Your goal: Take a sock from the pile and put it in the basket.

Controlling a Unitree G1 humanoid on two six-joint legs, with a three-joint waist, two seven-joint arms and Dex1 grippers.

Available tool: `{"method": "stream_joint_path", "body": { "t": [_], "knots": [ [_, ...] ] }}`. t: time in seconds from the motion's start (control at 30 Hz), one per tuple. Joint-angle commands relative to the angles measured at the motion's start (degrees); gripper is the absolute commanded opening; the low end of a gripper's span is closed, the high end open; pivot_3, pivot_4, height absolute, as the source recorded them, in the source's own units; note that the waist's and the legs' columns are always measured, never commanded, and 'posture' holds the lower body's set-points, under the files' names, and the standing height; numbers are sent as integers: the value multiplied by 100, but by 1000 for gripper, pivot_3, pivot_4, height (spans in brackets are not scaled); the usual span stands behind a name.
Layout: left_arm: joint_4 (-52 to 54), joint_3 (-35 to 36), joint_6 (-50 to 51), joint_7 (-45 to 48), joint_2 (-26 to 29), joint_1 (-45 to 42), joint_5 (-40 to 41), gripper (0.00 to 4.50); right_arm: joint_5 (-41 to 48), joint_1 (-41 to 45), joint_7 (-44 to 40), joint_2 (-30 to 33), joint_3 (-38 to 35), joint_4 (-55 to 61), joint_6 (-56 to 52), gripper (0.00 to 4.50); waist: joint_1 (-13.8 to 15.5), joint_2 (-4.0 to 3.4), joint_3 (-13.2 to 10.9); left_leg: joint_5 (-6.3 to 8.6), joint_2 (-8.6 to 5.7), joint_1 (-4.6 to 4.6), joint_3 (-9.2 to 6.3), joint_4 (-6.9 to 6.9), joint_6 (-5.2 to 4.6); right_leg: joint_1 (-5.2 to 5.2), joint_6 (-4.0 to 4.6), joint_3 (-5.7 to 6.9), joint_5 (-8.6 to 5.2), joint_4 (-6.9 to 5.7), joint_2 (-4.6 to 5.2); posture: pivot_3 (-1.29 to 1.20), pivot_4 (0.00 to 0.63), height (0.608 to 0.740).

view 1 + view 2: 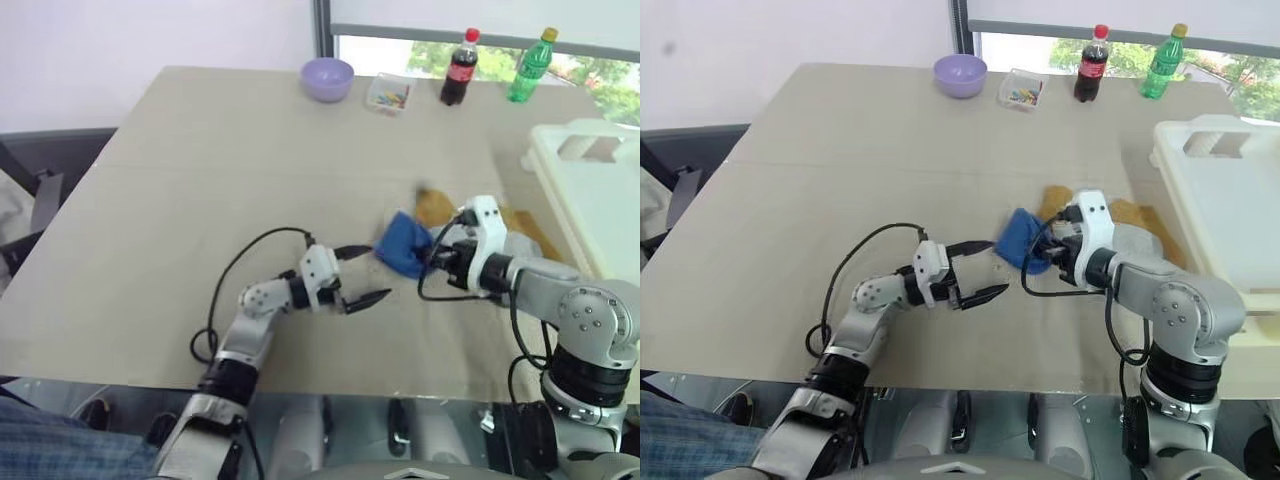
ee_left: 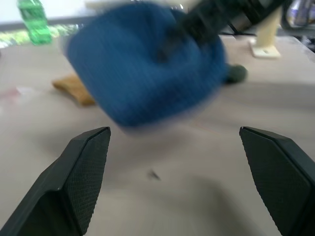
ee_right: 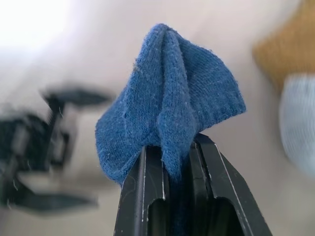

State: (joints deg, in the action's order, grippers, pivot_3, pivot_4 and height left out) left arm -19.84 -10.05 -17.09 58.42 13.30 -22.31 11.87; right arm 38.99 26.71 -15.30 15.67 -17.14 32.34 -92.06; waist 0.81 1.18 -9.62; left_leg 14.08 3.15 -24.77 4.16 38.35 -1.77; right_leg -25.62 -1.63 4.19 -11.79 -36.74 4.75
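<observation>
Right gripper is clamping the blue sock lifted just off the pile, basket lying at about three o'clock, nearer this arm, while left gripper is hanging released at nine.

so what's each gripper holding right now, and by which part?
Right gripper: shut on the blue sock, pinching a bunched fold of it. Left gripper: jaws open, holding nothing.
</observation>
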Motion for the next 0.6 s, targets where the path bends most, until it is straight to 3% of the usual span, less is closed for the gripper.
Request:
{"method": "stream_joint_path", "body": {
  "t": [0.03, 0.27, 0.6],
  "knots": [
    [-137, -13, -270, -39, -304, -214, 106, 4500, 653, 196, -107, 604, -652, 276, -44, 31, 8, 0, 0, 0, 0, 0, -2, 0, -1, 2, -1, 2, 0, 0, 0, 0, 150, 736],
    [-56, -114, 25, 162, -649, -538, 269, 4500, 1348, 102, -376, 2620, -1648, -641, -44, 31, 0, 1, -2, 2, -7, 2, -7, 6, -5, 11, -3, 9, -1, 0, 7, 0, 150, 736],
    [48, -190, 325, 358, -995, -753, 545, 4500, 682, 211, -471, 3882, -2523, -2400, 366, 31, 13, 1, -1, 2, -3, 4, -6, 12, -6, 12, -6, 3, 0, -4, -2, 0, 150, 736]
  ]
}}
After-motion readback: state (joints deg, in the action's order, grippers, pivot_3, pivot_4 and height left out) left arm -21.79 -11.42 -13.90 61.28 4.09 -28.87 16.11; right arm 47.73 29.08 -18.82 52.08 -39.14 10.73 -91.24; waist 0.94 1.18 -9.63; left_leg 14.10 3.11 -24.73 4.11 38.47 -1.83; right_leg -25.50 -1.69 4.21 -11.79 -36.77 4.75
